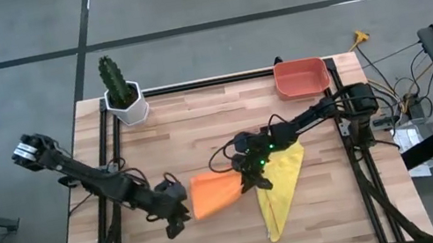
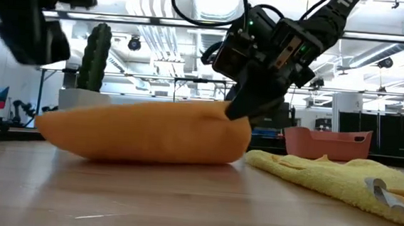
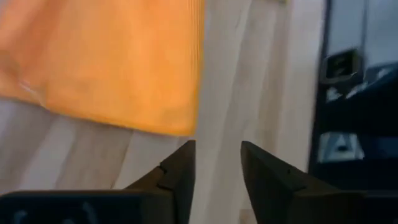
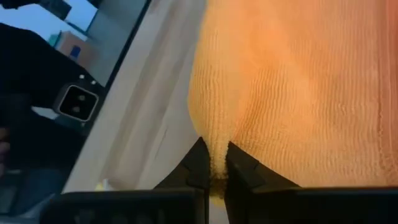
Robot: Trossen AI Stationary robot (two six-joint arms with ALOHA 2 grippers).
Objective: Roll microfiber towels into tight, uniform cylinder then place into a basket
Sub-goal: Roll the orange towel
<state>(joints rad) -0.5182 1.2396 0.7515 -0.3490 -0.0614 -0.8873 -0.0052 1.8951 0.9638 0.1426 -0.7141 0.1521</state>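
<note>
A: Looking down on the wooden table (image 1: 196, 107), we see the orange towel (image 1: 214, 192) bunched into a rough, loose roll near the middle of the front half, with the yellow towel (image 1: 283, 183) just beside it on the right, spread out long and pointing toward the front edge.

B: We agree. From table height the orange towel is a low, rounded mound lying on the wood, and the yellow towel lies flat and rumpled next to it. Which gripper has hold of anything?

A: The right gripper (image 4: 213, 169). In its wrist view we see both fingers pinched tight on a fold at the edge of the orange cloth. From above it sits at the orange towel's right end, partly over the yellow one.

B: And the left gripper (image 3: 216, 163)?

A: We find it at the orange towel's left end, well above the table. Its fingers stand a narrow gap apart with only bare wood between them; the cloth's edge lies just ahead of the tips, not touching them.

B: The basket (image 1: 300, 77)?

A: We see it at the far right corner of the table, well apart from both towels, with nothing inside. A cactus in a white pot (image 1: 124, 100) stands at the far left corner.
</note>
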